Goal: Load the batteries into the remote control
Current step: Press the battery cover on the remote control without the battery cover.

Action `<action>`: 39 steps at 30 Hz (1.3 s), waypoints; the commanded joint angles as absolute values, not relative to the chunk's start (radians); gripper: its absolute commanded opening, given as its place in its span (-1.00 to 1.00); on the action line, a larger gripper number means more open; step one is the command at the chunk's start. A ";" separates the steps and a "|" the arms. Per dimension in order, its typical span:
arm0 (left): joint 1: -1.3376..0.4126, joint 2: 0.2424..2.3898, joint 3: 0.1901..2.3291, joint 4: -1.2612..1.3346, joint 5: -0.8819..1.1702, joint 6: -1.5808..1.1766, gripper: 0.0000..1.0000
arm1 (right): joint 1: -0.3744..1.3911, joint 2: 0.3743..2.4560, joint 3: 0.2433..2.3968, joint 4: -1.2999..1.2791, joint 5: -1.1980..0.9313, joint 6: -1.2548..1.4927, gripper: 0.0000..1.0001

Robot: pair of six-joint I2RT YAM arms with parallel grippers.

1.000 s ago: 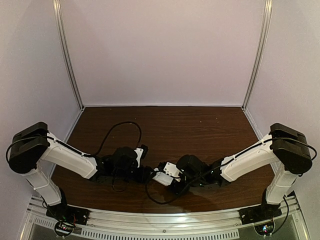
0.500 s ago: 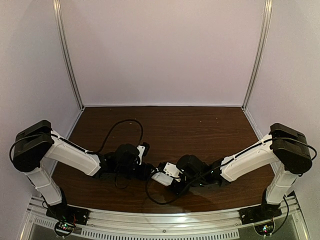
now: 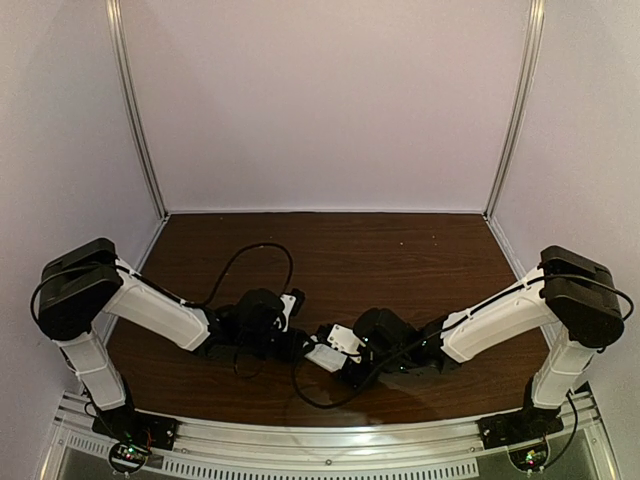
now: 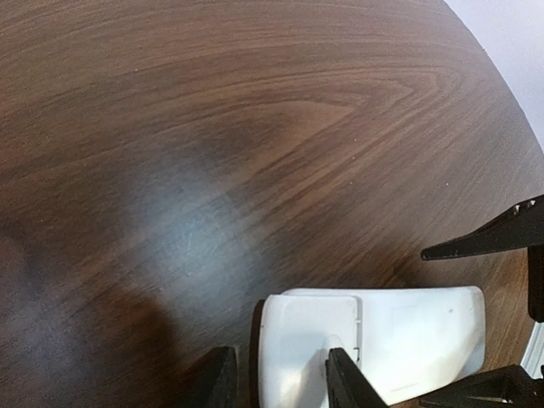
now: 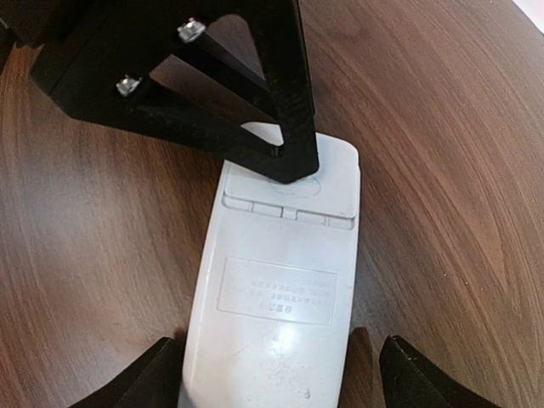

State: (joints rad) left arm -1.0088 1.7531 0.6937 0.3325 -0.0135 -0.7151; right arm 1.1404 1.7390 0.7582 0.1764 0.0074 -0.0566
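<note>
The dark wood table (image 3: pixel 400 250) fills the floor of a pale-walled booth. The left arm (image 3: pixel 150 310) and right arm (image 3: pixel 495 320) both reach low and inward, and their wrists meet close to the near edge, about midway between the left and right edges. A black cable (image 3: pixel 245 255) loops off the left arm toward the middle of the table.

The remote (image 5: pixel 280 280) lies flat on the table at that meeting spot, by the near edge, plain white back up. Its length runs roughly left to right between the two wrists.

The right fingers (image 5: pixel 144 378) are spread apart and straddle the end of the remote nearer the right arm, one on each long side. A strip of shadow shows between the remote and the finger on one side. On the other side the finger sits right at the remote's edge, though contact cannot be told, so they are not clamped on it.

The left fingers (image 4: pixel 344 382) are also parted. One tip rests down on the cover (image 5: pixel 336 183) at the remote's other end, and the other tip hangs just past that end, over bare table.

The cover is not fully seated in the back, its seam and small clips showing. Below it is a raised rectangular label (image 5: pixel 276 293) with text too small to read
</note>
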 commanded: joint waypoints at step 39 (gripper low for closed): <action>-1.074 1.835 0.631 0.425 0.165 -0.778 -0.65 | 1.129 1.798 0.787 0.195 0.011 -0.071 0.14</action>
State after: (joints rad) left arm -1.0290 1.7939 0.6586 0.4801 0.0154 -0.7872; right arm 1.1366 1.7638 0.7750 0.1860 0.0010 -0.0372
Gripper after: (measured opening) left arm 0.212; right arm 0.607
